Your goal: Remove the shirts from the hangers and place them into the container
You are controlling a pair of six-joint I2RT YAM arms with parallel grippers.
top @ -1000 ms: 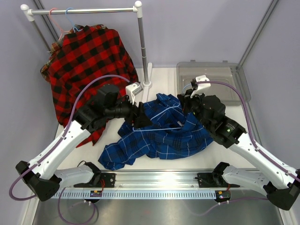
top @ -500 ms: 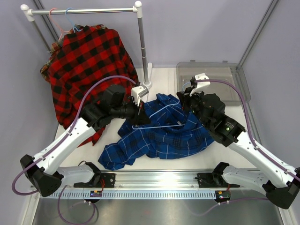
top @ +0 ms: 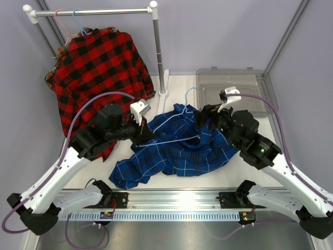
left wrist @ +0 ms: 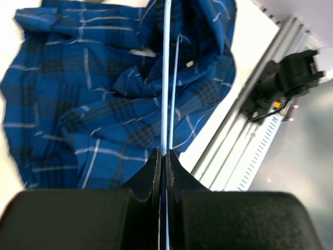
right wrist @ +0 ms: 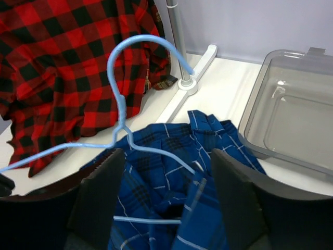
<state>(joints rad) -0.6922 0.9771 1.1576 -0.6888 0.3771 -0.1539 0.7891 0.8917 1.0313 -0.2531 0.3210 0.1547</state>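
Now your left claw (left wrist: 163,158) is pinched shut on the thin wire of a light blue hanger (left wrist: 166,78), near one end of it. That grip looks meant for drawing the frame sideways out of the blue shirt (top: 182,153).

The blue shirt lies crumpled on the table (top: 179,91) between your two arms. The hanger is partly inside it, with the hook poking out toward the back.

Your right claw (right wrist: 167,172) hangs just above the shirt's collar end, jaws wide, nothing between them. The hook rises right in front of it. It seems placed there to catch the cloth while the left pulls the wire free.

The container (top: 260,99) sits at the back right, just beyond the right claw, so the carry should be short. No shirt shows in it.

The red shirt (top: 99,67) hangs from the rack (top: 93,11) at the back left. A brown shirt (top: 51,77) is mostly hidden behind it. Both are yet to be taken down.
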